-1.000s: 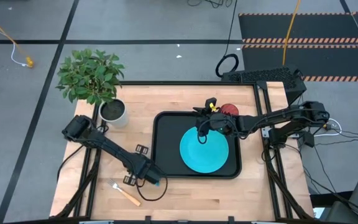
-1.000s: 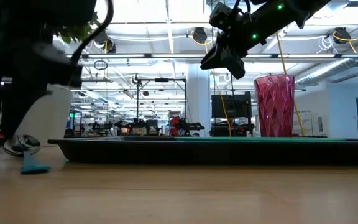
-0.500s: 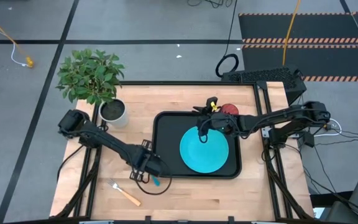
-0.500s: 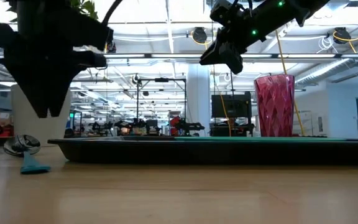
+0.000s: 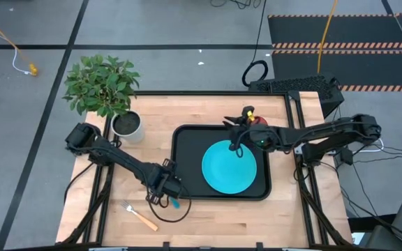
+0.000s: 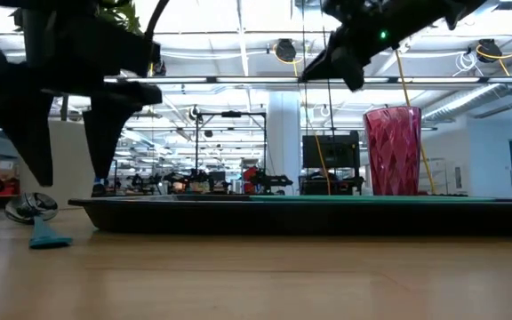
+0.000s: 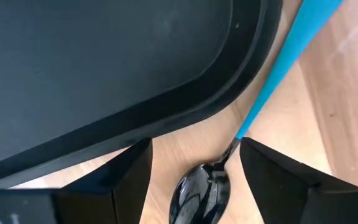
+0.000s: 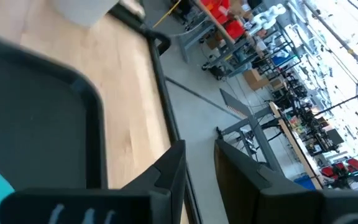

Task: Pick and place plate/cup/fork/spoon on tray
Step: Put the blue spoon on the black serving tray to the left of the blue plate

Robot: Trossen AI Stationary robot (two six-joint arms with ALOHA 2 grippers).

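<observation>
Hovering over the counter just outside the tray's near left corner, the left claw has its fingers spread apart, and the spoon lies on the wood right beneath it, dark bowl between the fingertips, blue handle running off alongside the rim. The fork rests a little farther out from that claw. The right claw, fingers a narrow gap apart, hangs above the plate's far edge, the cup just beside it.
</observation>
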